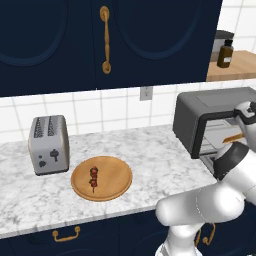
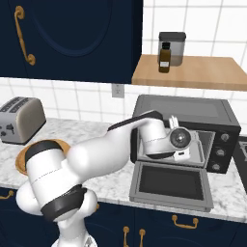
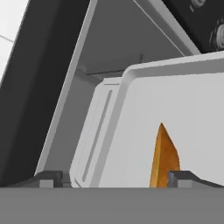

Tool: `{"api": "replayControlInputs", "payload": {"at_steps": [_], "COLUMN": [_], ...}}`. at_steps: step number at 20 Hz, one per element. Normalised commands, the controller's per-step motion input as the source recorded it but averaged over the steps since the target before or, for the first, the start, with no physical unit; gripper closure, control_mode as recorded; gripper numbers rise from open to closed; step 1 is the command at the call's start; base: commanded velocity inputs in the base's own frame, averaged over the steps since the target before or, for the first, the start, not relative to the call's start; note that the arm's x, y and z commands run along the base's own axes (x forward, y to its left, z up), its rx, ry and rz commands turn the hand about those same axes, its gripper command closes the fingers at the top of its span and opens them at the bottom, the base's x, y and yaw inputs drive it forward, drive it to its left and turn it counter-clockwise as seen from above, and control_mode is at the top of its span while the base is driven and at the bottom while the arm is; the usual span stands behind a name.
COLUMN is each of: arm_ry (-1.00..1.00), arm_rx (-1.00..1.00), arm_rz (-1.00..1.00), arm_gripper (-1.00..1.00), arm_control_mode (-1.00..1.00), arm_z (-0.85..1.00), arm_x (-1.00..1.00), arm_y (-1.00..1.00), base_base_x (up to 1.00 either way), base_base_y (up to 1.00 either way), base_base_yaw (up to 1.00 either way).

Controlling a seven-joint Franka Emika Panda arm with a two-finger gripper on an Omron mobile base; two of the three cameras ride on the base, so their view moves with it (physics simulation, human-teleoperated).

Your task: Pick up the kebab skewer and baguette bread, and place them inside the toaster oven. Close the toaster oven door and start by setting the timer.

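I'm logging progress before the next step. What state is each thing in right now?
toaster oven door: dropped fully open.
toaster oven: open, light tray inside.
baguette bread: lying on the tray inside the oven, between the open fingers.
kebab skewer: flat on the wooden plate, untouched.
gripper: open, at the oven mouth.

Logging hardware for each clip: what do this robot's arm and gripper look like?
The arm is glossy white, built of rounded tubular segments with dark grey-black bands at the joints. The hand is white with a dark round disc on its side. The gripper has two small dark grey finger tips. No cables or markings show.
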Motion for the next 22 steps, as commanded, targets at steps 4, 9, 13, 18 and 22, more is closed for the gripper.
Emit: {"api": "replayControlInputs", "payload": {"at_steps": [4,9,13,18,22], "arm_ry": [0.02,0.15,0.17,0.14,0.16], "arm_rx": [0.0,0.0,0.0,-0.02,-0.03], "arm_rz": [-0.03,-0.01,0.0,0.12,0.24], "arm_gripper": [-1.0,-1.0,-1.0,-1.0,-1.0], "arm_control_mode": [-1.0,-1.0,-1.0,-1.0,-1.0], "arm_z": [0.59,0.46,0.44,0.21,0.0], "arm_x": [-0.36,-0.96,-0.89,-0.62,-0.62], "arm_y": [-0.23,0.01,0.53,1.0,1.0], "base_base_x": [0.0,0.0,0.0,0.0,0.0], "base_base_y": [0.0,0.0,0.0,0.0,0.0], "base_base_yaw": [0.0,0.0,0.0,0.0,0.0]}}
